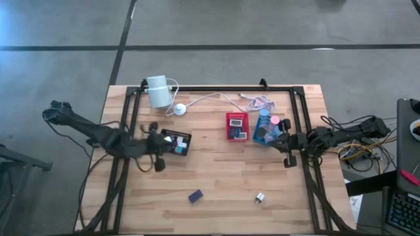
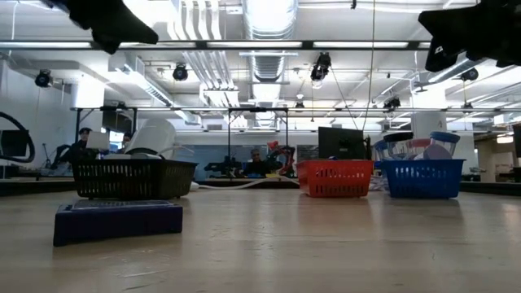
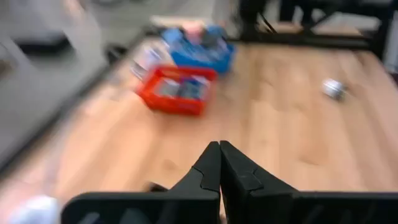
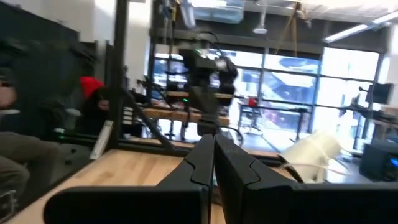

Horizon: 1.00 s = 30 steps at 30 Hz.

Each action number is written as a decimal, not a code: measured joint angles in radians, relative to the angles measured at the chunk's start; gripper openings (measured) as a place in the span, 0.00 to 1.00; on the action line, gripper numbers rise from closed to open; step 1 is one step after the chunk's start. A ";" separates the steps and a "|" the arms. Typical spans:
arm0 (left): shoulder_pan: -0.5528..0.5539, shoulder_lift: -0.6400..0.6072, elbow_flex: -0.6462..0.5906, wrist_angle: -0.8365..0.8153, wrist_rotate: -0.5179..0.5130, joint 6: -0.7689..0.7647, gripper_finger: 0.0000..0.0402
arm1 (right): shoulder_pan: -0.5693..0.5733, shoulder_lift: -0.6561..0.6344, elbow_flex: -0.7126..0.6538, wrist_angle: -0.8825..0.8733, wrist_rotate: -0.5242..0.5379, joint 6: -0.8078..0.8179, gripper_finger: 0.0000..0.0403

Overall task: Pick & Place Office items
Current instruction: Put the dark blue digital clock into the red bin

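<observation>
In the high view, a dark blue-purple item [image 1: 195,196] and a tiny white item [image 1: 260,196] lie flat on the near part of the table. Other small pieces sit in the black tray [image 1: 176,142], red tray [image 1: 237,126] and blue tray [image 1: 266,128]. My left gripper [image 1: 159,139] [image 3: 219,152] hovers by the black tray's left side, shut and empty, pointing toward the red tray [image 3: 177,91]. My right gripper [image 1: 282,136] [image 4: 213,144] hangs beside the blue tray's right side, shut and empty. The low view shows the purple item [image 2: 118,220] close to the camera.
A white cylinder [image 1: 157,90] lies at the far left of the table, with its round puck [image 1: 179,109] and a white cable [image 1: 226,98] running along the far edge. A black frame [image 1: 216,88] borders the table. Bare wood lies between the trays and the near edge.
</observation>
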 joint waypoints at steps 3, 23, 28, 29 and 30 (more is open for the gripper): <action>-0.005 0.158 0.109 -0.078 0.103 -0.131 0.00 | 0.000 0.000 0.000 -0.007 0.069 -0.005 0.02; -0.153 0.924 0.651 -0.377 0.379 -0.714 0.43 | -0.001 0.000 0.004 -0.032 0.154 -0.005 0.02; -0.165 1.037 0.758 -0.375 0.380 -0.735 0.63 | -0.001 0.000 0.025 -0.096 0.151 -0.005 0.02; -0.165 1.058 0.774 -0.376 0.378 -0.736 0.66 | -0.001 0.000 0.031 -0.111 0.151 -0.005 0.02; -0.164 1.078 0.788 -0.378 0.377 -0.738 0.70 | -0.001 0.000 0.038 -0.124 0.150 -0.005 0.02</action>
